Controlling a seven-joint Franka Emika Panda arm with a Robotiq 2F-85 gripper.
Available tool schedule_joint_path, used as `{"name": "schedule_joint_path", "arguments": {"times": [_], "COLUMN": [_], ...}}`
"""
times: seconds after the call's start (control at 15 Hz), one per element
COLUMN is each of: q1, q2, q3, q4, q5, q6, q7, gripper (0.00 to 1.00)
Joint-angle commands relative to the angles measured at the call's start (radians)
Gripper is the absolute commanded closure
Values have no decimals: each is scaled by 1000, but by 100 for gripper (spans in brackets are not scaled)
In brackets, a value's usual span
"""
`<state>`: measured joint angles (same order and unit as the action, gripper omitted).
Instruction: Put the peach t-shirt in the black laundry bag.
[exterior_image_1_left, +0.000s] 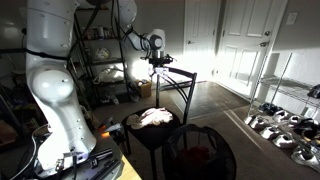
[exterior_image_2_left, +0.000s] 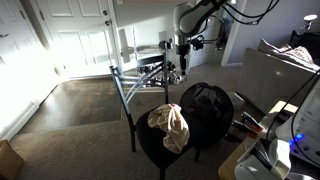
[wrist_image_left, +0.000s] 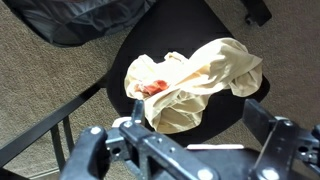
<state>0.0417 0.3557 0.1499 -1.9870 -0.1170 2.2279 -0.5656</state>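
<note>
One peach t-shirt lay crumpled in a loose heap on the black chair seat, not in the bag. In the wrist view its long axis ran from about 8 o'clock to 2 o'clock, with the bulkier folds bunched toward the 8 o'clock end and a small reddish patch showing near the 9 o'clock side of the heap. Which end was collar or hem could not be told.

One black laundry bag stood just beside the chair, at 11 o'clock from the shirt in the wrist view. In an exterior view the bag sat at about 2 o'clock from the shirt; in an exterior view it sat at about 4 o'clock from the shirt. Whether bag and chair touched could not be told.

There was one claw, its two fingers spread wide apart with nothing between them, entering the wrist view from 6 o'clock and looking straight down on the heap. In both exterior views the claw hung well above the seat, clear of the shirt.

A single dark metal frame stood behind the seat, and a row of shoes lined a shelf at 3 o'clock in an exterior view; their number was too blurred to count
</note>
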Motion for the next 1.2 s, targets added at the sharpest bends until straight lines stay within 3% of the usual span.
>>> {"name": "schedule_joint_path", "arguments": {"times": [0.0, 0.47, 0.6, 1.13], "q1": [0, 9, 4, -54], "q2": [1, -3, 23, 322], "q3": [2, 2, 14, 122], "q4": [3, -2, -11, 5], "q5": [0, -12, 9, 111], "q6": [-2, 7, 94, 427], "q7": [0, 24, 1, -68], "gripper": [0, 0, 0, 0]}}
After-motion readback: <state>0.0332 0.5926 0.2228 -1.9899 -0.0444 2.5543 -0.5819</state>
